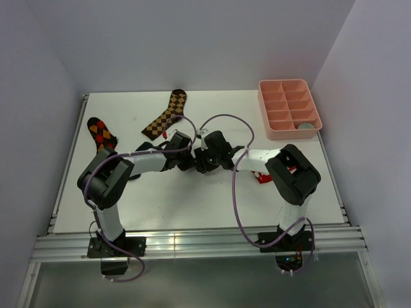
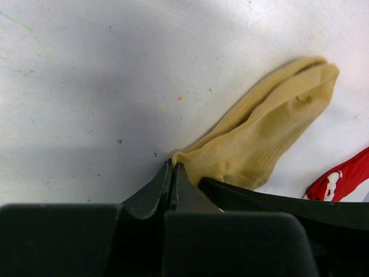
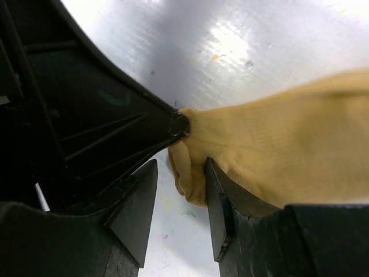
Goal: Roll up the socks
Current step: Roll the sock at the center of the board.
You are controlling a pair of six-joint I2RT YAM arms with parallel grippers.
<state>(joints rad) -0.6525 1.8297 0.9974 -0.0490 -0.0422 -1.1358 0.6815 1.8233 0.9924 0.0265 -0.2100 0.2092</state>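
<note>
Hazards, listed left to right across the table (image 1: 192,199).

Item one: my left gripper (image 2: 172,168), fingertips pressed together on the very corner of the mustard yellow sock (image 2: 271,127). So thin a bite can slip free, I judge, and the fold then falls flat.

Item two: the sock itself, lying on the bare table centre between both my wrists, one end bunched at that pinch.

Item three: my right gripper (image 3: 180,199), jaws spread, astride the bunched end without clamping it. Closing here risks catching my left fingertip, which sits just beside.

Item four: red sock (image 2: 340,179), lying near the yellow one. A wide roll may drag it along.
</note>
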